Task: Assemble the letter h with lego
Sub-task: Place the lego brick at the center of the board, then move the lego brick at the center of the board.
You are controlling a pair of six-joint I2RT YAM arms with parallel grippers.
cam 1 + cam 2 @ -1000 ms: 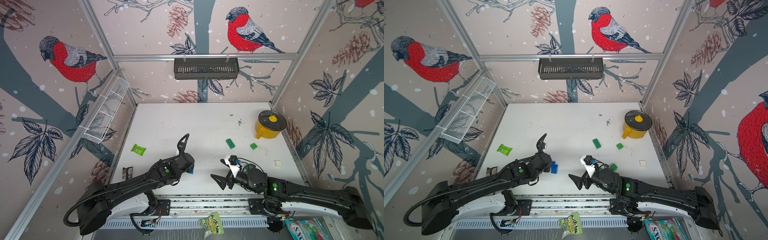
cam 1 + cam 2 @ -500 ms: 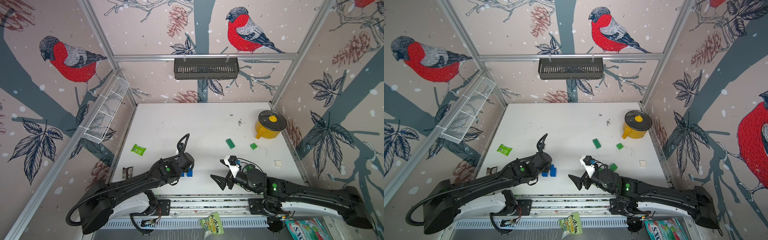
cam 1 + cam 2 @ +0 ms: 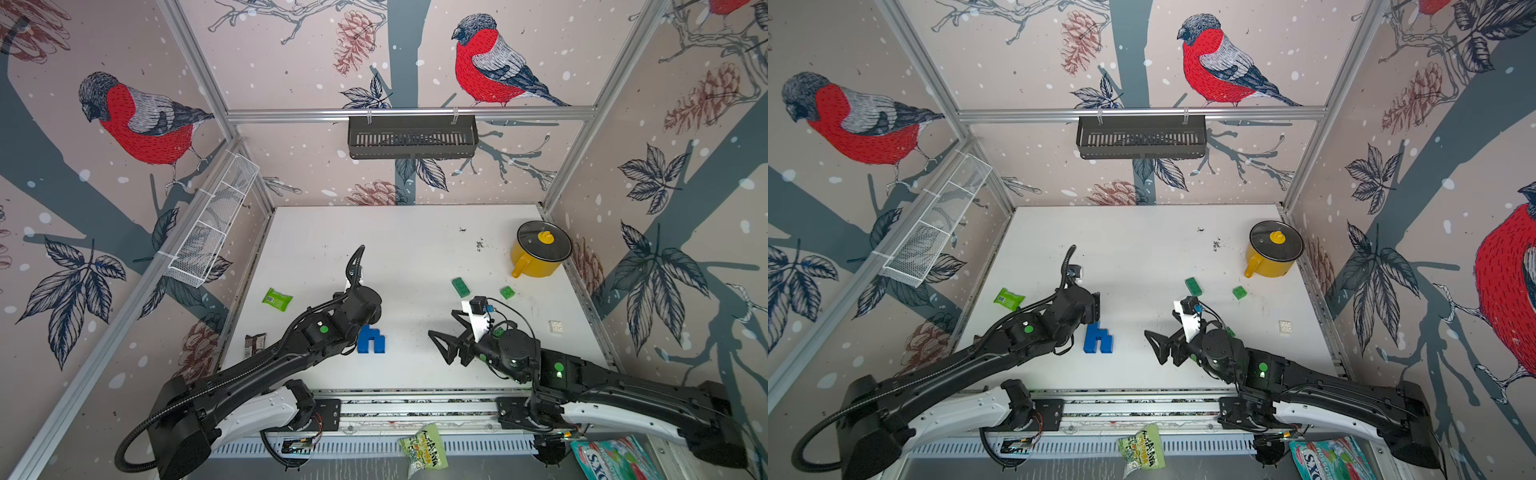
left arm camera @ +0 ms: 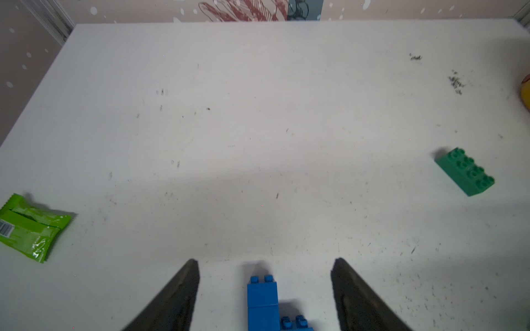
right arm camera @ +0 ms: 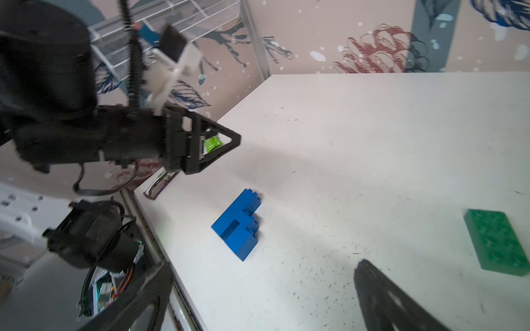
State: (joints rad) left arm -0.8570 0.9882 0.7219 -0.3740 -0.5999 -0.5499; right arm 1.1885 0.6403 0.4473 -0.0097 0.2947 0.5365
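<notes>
While blue studded-plastic brick h [image 3: 371,340] is lying flat, left gripper [image 4: 265,261] is hovering just above it, fingers released, and right gripper [image 5: 265,264] is hanging near it, spread empty.

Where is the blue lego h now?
In both top views the blue lego h lies flat on the table, front left of centre, beside the open left gripper.

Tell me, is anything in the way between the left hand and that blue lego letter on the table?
Nothing visible. In the left wrist view the blue lego h shows right between the open fingers of the left hand, with only bare table on either side of it.
</notes>
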